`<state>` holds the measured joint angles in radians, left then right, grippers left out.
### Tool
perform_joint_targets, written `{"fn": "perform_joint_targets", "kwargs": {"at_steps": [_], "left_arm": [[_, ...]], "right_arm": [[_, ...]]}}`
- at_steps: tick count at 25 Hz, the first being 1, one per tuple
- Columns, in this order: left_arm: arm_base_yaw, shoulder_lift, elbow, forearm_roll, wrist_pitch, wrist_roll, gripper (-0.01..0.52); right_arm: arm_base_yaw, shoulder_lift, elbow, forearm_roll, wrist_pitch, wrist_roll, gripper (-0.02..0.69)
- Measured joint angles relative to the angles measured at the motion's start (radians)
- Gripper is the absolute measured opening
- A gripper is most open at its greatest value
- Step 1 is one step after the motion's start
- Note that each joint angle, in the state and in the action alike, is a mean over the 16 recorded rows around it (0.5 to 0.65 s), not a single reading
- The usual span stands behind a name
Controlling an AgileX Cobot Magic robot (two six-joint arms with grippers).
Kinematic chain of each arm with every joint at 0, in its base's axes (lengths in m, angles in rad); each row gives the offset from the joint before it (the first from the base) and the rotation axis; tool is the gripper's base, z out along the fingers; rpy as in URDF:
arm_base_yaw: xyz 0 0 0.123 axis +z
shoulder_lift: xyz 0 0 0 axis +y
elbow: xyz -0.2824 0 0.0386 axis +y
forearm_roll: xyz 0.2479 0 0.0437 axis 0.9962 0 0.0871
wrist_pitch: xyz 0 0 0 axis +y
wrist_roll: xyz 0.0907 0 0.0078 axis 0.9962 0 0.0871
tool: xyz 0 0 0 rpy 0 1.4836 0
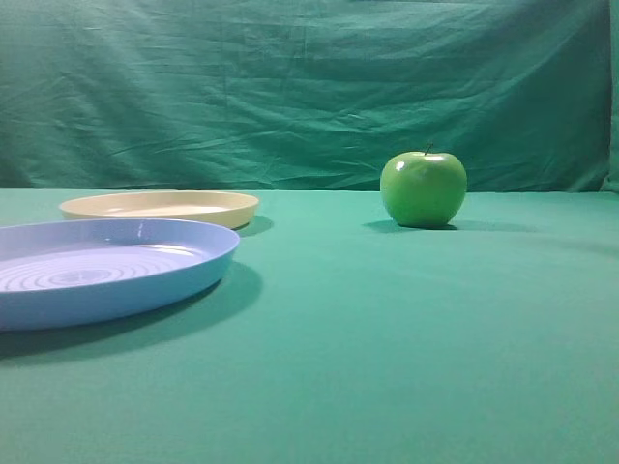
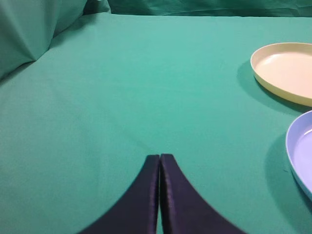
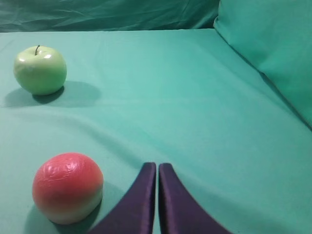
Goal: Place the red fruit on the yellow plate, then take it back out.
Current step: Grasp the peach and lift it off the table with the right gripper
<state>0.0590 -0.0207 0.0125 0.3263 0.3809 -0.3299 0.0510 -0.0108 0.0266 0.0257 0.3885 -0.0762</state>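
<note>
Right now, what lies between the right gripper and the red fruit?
Only bare green cloth, in the right wrist view: the red fruit sits just left of the shut right gripper.

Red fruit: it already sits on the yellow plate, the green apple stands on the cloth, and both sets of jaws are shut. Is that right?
Not quite. The red fruit lies on the green cloth, as the right wrist view shows; the yellow plate is bare. The green apple and shut jaws are correct.
</note>
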Motion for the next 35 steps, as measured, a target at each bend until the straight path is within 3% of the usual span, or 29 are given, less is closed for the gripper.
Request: {"fn": "perform_joint_targets", "kwargs": {"at_steps": [25,35], "left_arm": [[0.000,0.000,0.000,0.000,0.000,-0.001,0.000],[0.000,0.000,0.000,0.000,0.000,-0.002,0.000]], "right_arm": [[0.001,0.005,-0.010,0.000,0.011,0.000,0.000],[0.057,0.134,-0.221,0.001,0.117,-0.002,0.000]]}}
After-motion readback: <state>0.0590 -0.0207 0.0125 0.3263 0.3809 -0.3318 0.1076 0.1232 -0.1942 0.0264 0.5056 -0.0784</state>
